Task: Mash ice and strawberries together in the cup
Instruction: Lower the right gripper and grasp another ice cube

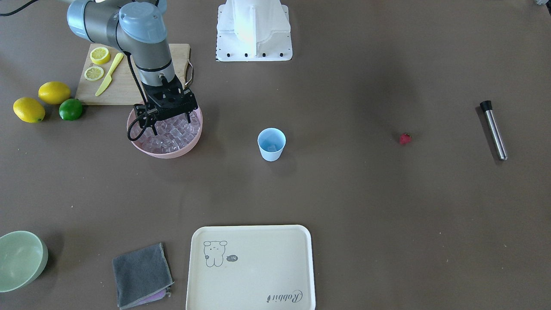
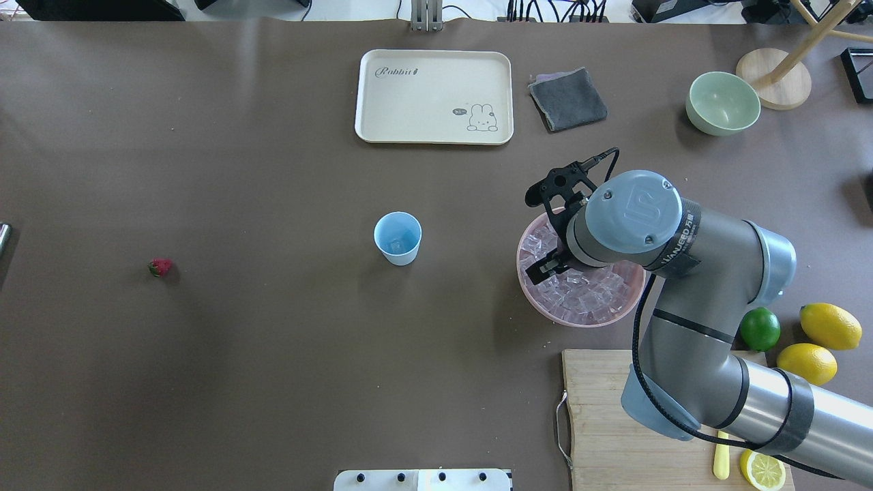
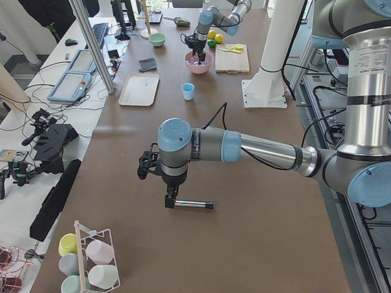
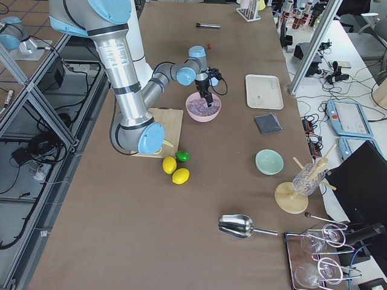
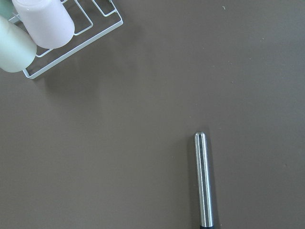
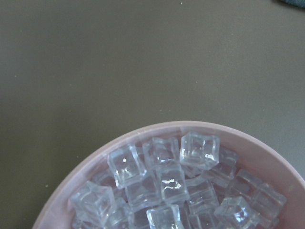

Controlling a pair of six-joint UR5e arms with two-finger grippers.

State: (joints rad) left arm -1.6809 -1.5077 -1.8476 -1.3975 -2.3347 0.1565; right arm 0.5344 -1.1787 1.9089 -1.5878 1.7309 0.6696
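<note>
The light blue cup (image 1: pixel 271 144) stands upright mid-table, also in the overhead view (image 2: pixel 397 237), with what looks like one ice cube (image 2: pixel 395 244) inside. The other ice cubes (image 6: pixel 162 176) fill a pink bowl (image 1: pixel 163 153). My right gripper (image 1: pixel 164 122) hangs open just over this ice (image 2: pixel 580 290), holding nothing. The strawberry (image 1: pixel 405 138) (image 2: pixel 160 266) lies alone on the table, far from the cup. My left gripper (image 3: pixel 165 180) shows only in the exterior left view, over a steel muddler (image 3: pixel 189 204); I cannot tell if it is open.
The muddler (image 1: pixel 493 129) lies near the table's end. A cutting board (image 1: pixel 125 90) with lemon slices and a yellow knife, two lemons (image 1: pixel 41 101) and a lime (image 1: pixel 70 109) sit behind the bowl. A tray (image 1: pixel 252 267), grey cloth (image 1: pixel 142 275) and green bowl (image 1: pixel 19 260) line the far edge.
</note>
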